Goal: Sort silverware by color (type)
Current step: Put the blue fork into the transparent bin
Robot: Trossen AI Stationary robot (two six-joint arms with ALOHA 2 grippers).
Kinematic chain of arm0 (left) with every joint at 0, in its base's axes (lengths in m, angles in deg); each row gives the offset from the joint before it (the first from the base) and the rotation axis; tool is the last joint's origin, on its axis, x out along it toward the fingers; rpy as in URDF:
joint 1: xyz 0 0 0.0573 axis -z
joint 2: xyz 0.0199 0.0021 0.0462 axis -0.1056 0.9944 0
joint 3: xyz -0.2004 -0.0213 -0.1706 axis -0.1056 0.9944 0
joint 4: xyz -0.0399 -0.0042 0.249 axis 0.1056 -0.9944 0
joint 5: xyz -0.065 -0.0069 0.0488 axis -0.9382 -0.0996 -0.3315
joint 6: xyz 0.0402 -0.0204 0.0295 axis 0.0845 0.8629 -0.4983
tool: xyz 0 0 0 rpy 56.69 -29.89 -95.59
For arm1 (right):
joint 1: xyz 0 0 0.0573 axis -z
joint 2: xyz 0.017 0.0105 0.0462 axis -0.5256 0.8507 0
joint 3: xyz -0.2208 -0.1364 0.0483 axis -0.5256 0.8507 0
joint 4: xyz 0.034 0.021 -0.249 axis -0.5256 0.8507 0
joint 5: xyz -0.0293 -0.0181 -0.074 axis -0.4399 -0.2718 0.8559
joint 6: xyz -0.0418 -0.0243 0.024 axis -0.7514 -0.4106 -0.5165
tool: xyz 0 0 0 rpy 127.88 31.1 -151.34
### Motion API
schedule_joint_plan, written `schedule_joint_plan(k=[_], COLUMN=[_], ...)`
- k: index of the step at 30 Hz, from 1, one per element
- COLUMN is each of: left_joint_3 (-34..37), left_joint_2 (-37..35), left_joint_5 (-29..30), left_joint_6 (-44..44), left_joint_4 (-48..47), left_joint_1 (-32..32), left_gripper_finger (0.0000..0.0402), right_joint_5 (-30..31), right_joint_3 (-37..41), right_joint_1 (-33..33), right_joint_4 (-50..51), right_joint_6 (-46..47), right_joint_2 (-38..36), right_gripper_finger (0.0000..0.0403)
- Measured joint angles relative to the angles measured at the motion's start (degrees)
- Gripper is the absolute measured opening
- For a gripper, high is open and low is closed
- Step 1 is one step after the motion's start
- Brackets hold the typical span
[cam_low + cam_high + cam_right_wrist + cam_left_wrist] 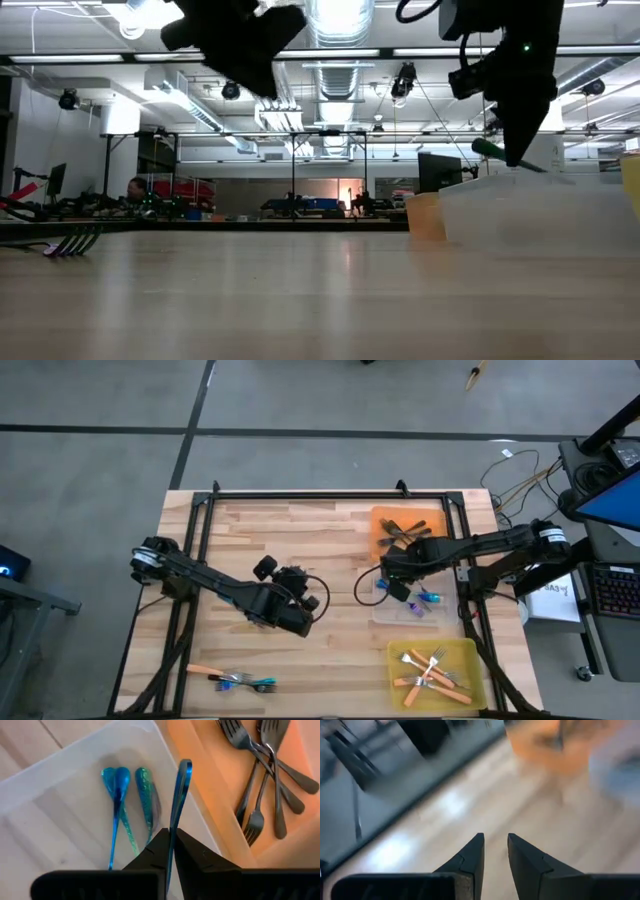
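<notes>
Right wrist view: blue fork [179,800] in right gripper [170,851].

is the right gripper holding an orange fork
No, the right gripper is shut on a blue fork above the clear tray.

Blue fork [179,795] hangs pinched above clear tray [60,810].

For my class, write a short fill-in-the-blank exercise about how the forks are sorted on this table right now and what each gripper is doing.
1. The right gripper, above the clear tray, is shut on a fork with a ____ handle.
2. The dark grey forks lie in the ____ tray.
3. The orange-handled forks lie in the ____ tray.
4. The left gripper holds ____.

Missing words: blue; orange; yellow; nothing
</notes>
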Motion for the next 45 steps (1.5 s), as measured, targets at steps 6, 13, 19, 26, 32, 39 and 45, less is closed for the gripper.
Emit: schedule_joint_plan(k=[6,13,19,26,32,39,45], left_joint_3=[0.0,0.3,2.8,14.6,22.9,27.9,30.5], left_joint_2=[0.0,-0.2,-0.2,-1.7,-4.7,-7.7,-8.6], left_joint_5=[-20.8,-40.0,-45.6,-56.2,-57.3,-49.5,-50.1], left_joint_6=[-0.9,-9.9,-29.8,-40.7,-40.8,-39.8,-38.1], left_joint_4=[-9.9,-21.9,-20.1,-11.1,-0.9,0.2,2.9], left_joint_1=[0.1,1.0,3.5,5.0,4.8,4.5,3.6], left_gripper_finger=[0.0068,0.0068,0.0068,0.0063,0.004,0.0037,0.0036], right_joint_5=[-1.5,-2.7,-2.5,-2.5,-2.5,-2.5,-2.5], right_joint_3=[-1.5,-8.6,-14.6,-18.1,-18.7,-18.6,-18.6], right_joint_1=[0.0,0.0,0.0,0.0,0.0,0.0,0.0], right_joint_4=[-0.7,2.0,3.6,3.8,3.8,3.6,3.4], right_joint_6=[-5.2,-10.6,-12.3,-13.4,-13.1,-11.0,-10.8], right_joint_2=[0.0,0.0,0.0,0.0,0.0,0.0,0.0], right_gripper_finger=[0.0045,0.0094,0.012,0.0127,0.0128,0.0128,0.0128])
